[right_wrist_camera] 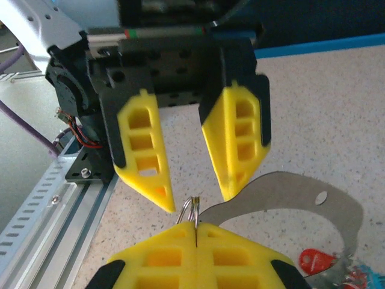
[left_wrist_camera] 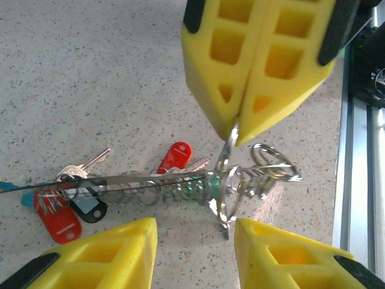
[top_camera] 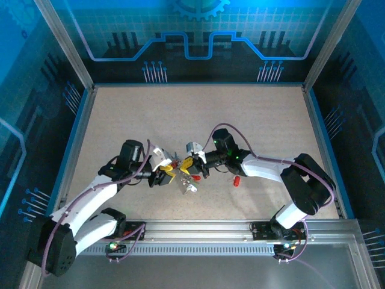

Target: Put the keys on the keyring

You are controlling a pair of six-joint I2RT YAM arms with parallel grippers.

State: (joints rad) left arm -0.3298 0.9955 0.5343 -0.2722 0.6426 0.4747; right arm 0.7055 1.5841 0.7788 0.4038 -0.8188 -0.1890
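At the near edge of the worktop (top_camera: 198, 114), beyond the aluminium rail (top_camera: 210, 232) that carries both arm bases, the two arms reach inward and meet tip to tip at mid-table. The left pincer (left_wrist_camera: 195, 224) stands with its yellow fingers apart, gripping nothing, the gap facing its partner. The right pincer (right_wrist_camera: 196, 227) is pressed together on a small wire ring (right_wrist_camera: 195, 208), which stands upright in the seam between its fingertips, with the ring's lower edge hanging in the open gap of the left pincer. The keyring (right_wrist_camera: 289, 191), a thin dark grey band, curves away from just beside the right pincer's tips; from the left wrist it shows edge-on as a thin line above the surface. From it the keys (left_wrist_camera: 174, 158) hang bunched above the speckled surface, red and black heads among silvery shafts. A lone red key (top_camera: 236, 179) rests apart, beside the right forearm.
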